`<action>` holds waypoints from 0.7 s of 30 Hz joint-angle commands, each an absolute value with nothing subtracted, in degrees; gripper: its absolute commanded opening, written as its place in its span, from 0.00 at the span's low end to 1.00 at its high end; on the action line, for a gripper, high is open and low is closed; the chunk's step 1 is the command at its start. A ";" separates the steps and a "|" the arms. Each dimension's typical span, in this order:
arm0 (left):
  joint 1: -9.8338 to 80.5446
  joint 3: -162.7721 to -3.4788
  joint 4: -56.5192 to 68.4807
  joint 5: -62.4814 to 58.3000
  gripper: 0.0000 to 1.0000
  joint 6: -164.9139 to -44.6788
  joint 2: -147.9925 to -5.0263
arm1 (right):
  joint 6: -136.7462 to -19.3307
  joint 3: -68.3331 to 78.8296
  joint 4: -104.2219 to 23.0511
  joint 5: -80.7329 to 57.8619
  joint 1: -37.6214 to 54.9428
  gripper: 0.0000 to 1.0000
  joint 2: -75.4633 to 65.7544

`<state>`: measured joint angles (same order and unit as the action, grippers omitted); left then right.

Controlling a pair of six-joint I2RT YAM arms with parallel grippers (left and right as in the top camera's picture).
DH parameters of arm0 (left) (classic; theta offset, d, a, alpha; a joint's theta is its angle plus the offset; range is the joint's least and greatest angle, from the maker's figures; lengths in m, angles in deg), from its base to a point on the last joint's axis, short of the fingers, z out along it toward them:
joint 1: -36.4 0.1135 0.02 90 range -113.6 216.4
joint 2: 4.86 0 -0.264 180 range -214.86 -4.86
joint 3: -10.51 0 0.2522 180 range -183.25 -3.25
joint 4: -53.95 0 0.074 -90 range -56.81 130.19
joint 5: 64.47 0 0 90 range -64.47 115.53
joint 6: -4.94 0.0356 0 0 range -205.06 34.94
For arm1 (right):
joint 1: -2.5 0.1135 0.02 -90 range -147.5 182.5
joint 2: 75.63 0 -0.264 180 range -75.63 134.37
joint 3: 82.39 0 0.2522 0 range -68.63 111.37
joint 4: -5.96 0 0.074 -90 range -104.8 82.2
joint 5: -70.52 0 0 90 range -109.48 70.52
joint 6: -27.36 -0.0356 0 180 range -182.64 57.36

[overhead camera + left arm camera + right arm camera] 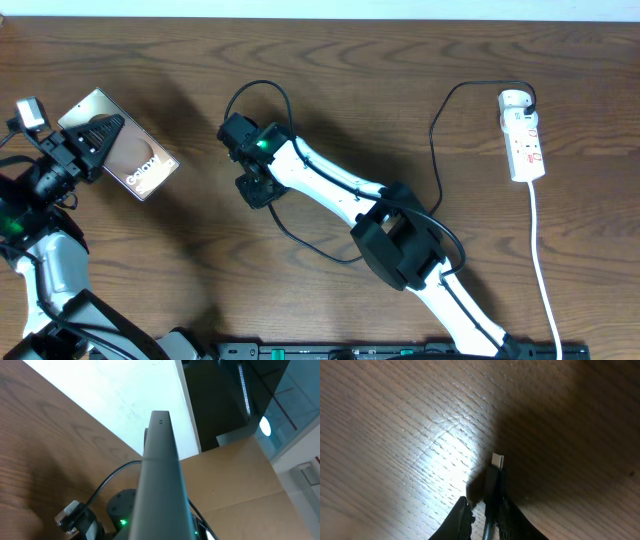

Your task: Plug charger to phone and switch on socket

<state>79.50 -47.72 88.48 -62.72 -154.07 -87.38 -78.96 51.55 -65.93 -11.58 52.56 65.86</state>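
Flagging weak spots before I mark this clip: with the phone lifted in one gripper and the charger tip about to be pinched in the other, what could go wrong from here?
1. The right gripper is about to pinch the charger near its plug tip; it could twist and miss the port.
2. The left gripper holds only one end of the phone; insertion force may pivot it.
3. The looped cable could snag the right arm and tug the socket.

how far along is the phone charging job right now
Done: the left gripper holds the phone tilted up off the table, and the charger runs to the socket. In hand: the right gripper is about to pinch the charger's plug tip above the wood. Left: bring the tip to the phone, insert it, then flip the socket's switch.
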 commanded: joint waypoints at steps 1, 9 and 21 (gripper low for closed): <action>79.78 -48.31 89.22 -63.46 0.07 -153.70 -86.79 | -79.33 51.88 -65.69 -12.06 52.87 0.17 67.96; 79.78 -48.31 89.22 -63.64 0.07 -153.70 -86.79 | -79.33 51.88 -65.69 -12.06 52.87 0.11 67.96; 79.78 -48.31 89.22 -63.64 0.07 -153.68 -86.79 | -79.85 51.88 -66.10 -12.01 52.84 0.01 67.96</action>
<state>79.50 -47.72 88.48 -62.72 -154.07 -87.38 -79.15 51.55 -65.62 -11.58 52.56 65.99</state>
